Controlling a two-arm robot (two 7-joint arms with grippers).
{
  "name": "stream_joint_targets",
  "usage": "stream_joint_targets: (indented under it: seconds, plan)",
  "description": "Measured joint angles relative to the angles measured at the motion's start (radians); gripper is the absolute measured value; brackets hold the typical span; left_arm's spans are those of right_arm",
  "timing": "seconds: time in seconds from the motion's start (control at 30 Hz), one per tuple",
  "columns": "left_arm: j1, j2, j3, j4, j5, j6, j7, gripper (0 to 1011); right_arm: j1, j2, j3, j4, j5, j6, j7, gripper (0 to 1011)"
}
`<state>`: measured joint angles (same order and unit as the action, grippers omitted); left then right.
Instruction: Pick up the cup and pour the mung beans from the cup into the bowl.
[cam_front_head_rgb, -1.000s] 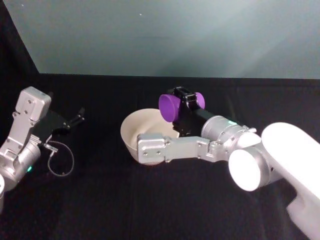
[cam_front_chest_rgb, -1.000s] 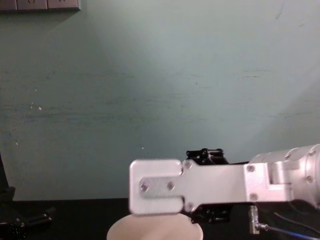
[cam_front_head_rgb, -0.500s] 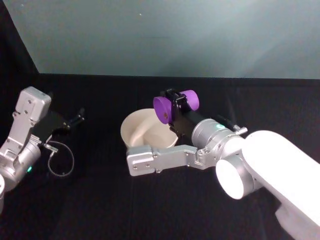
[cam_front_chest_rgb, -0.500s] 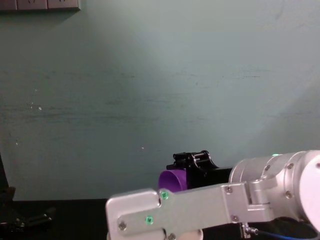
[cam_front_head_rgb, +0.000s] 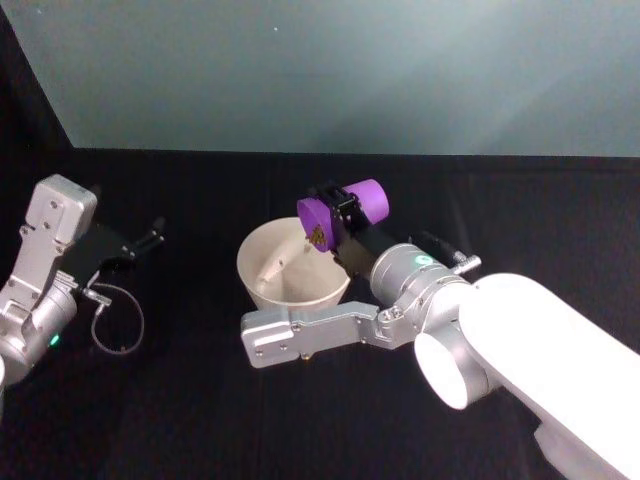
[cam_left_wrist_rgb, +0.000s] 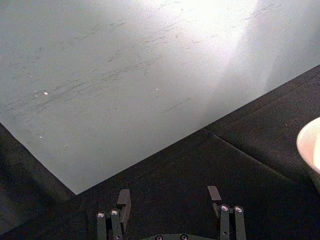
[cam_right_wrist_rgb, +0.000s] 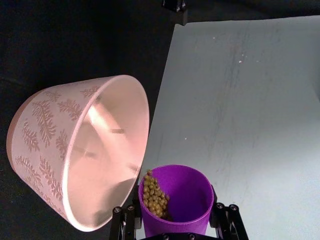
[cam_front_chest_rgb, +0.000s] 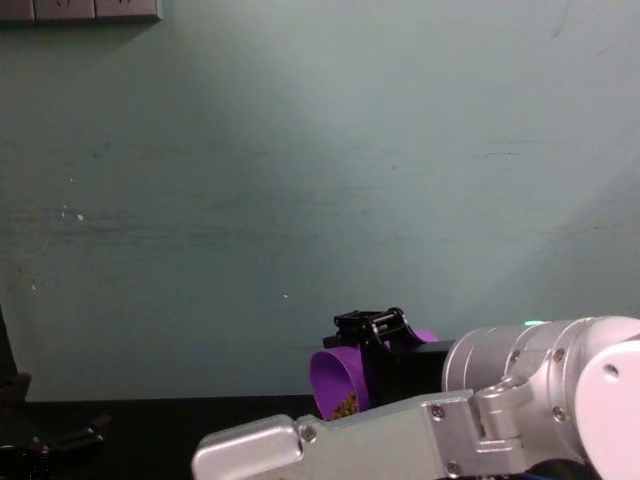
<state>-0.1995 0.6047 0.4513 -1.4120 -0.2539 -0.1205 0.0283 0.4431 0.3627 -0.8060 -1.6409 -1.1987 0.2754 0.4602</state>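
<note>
My right gripper (cam_front_head_rgb: 341, 216) is shut on the purple cup (cam_front_head_rgb: 338, 215), holding it tipped on its side above the far right rim of the bowl (cam_front_head_rgb: 275, 270), mouth facing the bowl. Yellowish mung beans (cam_right_wrist_rgb: 154, 195) are heaped at the cup's (cam_right_wrist_rgb: 177, 198) lip, right beside the pale pink, leaf-patterned bowl (cam_right_wrist_rgb: 75, 150). The chest view shows the tilted cup (cam_front_chest_rgb: 345, 382) with beans (cam_front_chest_rgb: 347, 404) at its mouth and the gripper (cam_front_chest_rgb: 373, 330) around it. My left gripper (cam_left_wrist_rgb: 170, 197) is open and parked far to the left above the black table, holding nothing.
The black tabletop (cam_front_head_rgb: 200, 400) runs back to a pale green wall (cam_front_head_rgb: 320, 70). A thin cable loop (cam_front_head_rgb: 118, 322) hangs by the left arm (cam_front_head_rgb: 45, 260). My right forearm (cam_front_head_rgb: 330, 328) stretches across just in front of the bowl.
The right gripper has rotated the cup further over and shifted it slightly left toward the bowl; the beans have slid to the cup's lip. The left arm is unchanged.
</note>
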Motion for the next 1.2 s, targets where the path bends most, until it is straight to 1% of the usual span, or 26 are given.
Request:
stream_joint_targets:
  seconds: [0.17, 0.5, 1.2]
  plan:
    - [0.000, 0.000, 0.000, 0.000, 0.000, 0.000, 0.000, 1000, -0.002, -0.005, -0.003, 0.002, -0.019, -0.001, 0.006, 729]
    - [0.000, 0.000, 0.000, 0.000, 0.000, 0.000, 0.000, 1000, -0.007, -0.010, 0.002, 0.003, -0.032, -0.006, 0.007, 729]
    - [0.000, 0.000, 0.000, 0.000, 0.000, 0.000, 0.000, 1000, -0.008, -0.014, 0.006, 0.009, -0.042, -0.009, 0.013, 729]
